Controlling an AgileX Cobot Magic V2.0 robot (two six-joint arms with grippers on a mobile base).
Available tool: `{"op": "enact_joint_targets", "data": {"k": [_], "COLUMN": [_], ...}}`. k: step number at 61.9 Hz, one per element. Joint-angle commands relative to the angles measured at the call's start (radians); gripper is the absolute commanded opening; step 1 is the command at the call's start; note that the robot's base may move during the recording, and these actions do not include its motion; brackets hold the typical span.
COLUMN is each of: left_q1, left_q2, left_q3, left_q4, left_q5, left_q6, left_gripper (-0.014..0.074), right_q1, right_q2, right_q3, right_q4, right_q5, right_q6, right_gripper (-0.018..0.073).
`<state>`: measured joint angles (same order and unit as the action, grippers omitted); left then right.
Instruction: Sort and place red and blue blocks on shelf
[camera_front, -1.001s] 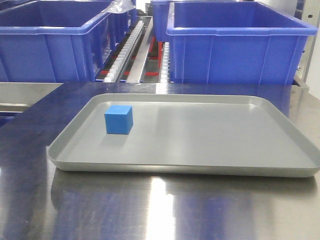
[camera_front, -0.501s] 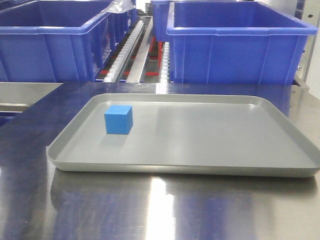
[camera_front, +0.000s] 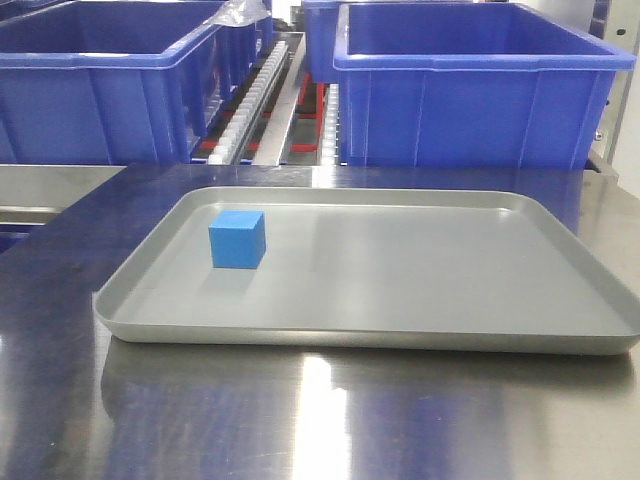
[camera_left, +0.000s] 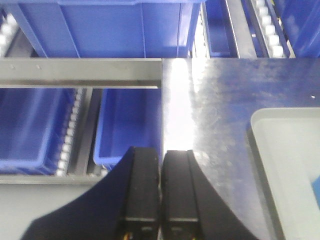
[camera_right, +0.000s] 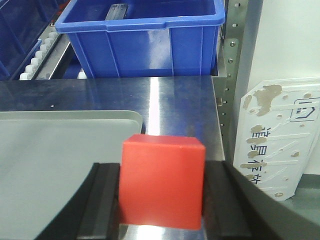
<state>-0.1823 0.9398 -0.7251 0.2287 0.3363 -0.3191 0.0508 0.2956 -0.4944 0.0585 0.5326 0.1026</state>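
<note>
Two cubes: one gripped, one waiting on the tray

Front view: the blue cube (camera_front: 237, 240) sits flat on the left part of the grey tray (camera_front: 400, 335), well apart from the rim, which leaves it open to a grasp from above. The tray rests on the steel table (camera_front: 320, 420). Beyond it, blue bins (camera_front: 470, 100) stand on the shelf (camera_front: 250, 110). Neither arm shows here, nor does the red cube.

Left wrist view: the left gripper (camera_left: 160, 192) is clenched on nothing, its fingers pressed together. It hangs over the table's left edge, near the tray's corner, and it is still moving. A blue sliver at the right border may be the cube, cut off.

Right wrist view: the right gripper (camera_right: 161, 200) grasps the red cube (camera_right: 162, 182) squarely by two opposite side faces, just right of the tray. It is probably bound for the shelf. The fingertips show on either side of the cube. The cube is clear of the table.
</note>
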Motion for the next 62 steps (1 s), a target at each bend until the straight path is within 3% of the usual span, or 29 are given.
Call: {"op": "enact_joint_targets", "data": {"k": [1, 9, 16, 26, 31, 44, 62], "left_q1": [-0.006, -0.006, -0.006, -0.006, -0.006, -0.026, -0.177], "left_q2": [0.000, 0.007, 0.024, 0.052, 0.066, 0.121, 0.266], "left_q3": [-0.038, -0.038, -0.041, -0.047, -0.061, -0.146, -0.316], "left_q4": [-0.049, -0.125, -0.132, -0.141, -0.169, -0.208, -0.220], "left_q5": [-0.061, -0.040, 0.004, 0.034, 0.057, 0.149, 0.237], "left_q6": [-0.009, -0.009, -0.009, -0.009, -0.009, -0.007, -0.009], "left_gripper": [0.0124, 0.0125, 0.0162, 0.0439, 0.0519, 0.0521, 0.0521], "right_q1": [-0.008, -0.008, -0.008, -0.008, -0.008, -0.008, -0.008], "right_q2": [0.007, 0.007, 0.007, 0.007, 0.007, 0.007, 0.007], "right_q3": [-0.029, -0.029, -0.029, -0.029, -0.029, -0.029, -0.029], "right_q4": [-0.004, -0.004, -0.004, -0.004, -0.004, -0.004, -0.004], "right_q5": [-0.086, -0.086, -0.086, -0.086, -0.086, -0.086, -0.086], "right_q6": [-0.005, -0.005, -0.005, -0.005, -0.005, -0.005, -0.005], "right_gripper": [0.0049, 0.0049, 0.0049, 0.0049, 0.0049, 0.0049, 0.0049]}}
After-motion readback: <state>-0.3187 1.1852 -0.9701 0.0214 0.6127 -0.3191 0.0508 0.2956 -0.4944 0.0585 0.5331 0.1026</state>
